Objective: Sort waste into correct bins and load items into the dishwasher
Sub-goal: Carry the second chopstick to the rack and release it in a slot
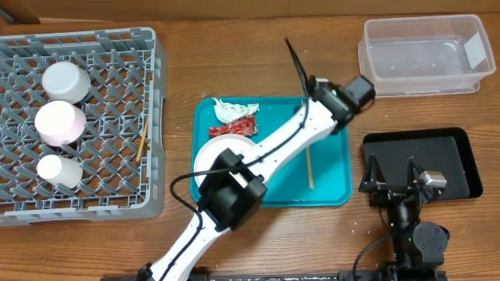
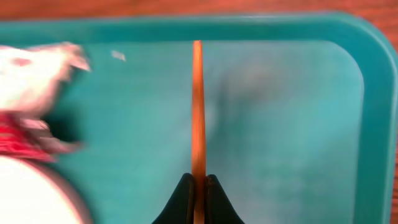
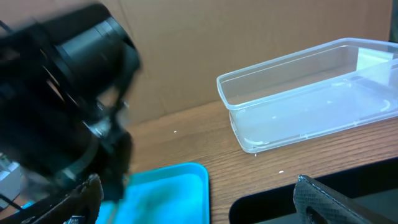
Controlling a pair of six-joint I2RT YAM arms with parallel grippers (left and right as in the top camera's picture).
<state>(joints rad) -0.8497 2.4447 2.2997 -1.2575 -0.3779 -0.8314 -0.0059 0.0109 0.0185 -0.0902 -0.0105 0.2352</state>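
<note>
1. Left gripper is closest, seen in its wrist view: fingertips pressed together partway along a chopstick that runs straight away over the teal tray. The pinch sits partway along, so the far tip will likely swing. Lift slowly and keep the chopstick level.
2. Rack, far left: two bowls and a cup sit upturned on it, and a second chopstick lies near its right edge. That looks the sensible spot to aim for. Lay this one along the lattice, not end-first into a gap where it may drop through.
3. Teal tray, centre: napkin, wrapper and plate lie on its left half, apart from the pinched chopstick. Carry it up and over them rather than sweeping through.
4. From overhead the left arm crosses the teal tray, and I cannot tell there whether the chopstick is off the surface. Confirm the lift before travelling.
5. Tub and black tray, right: neither has a part in this step.
6. Right gripper, spread wide and holding nothing, hovers over the black tray, well clear of the route to the rack.
</note>
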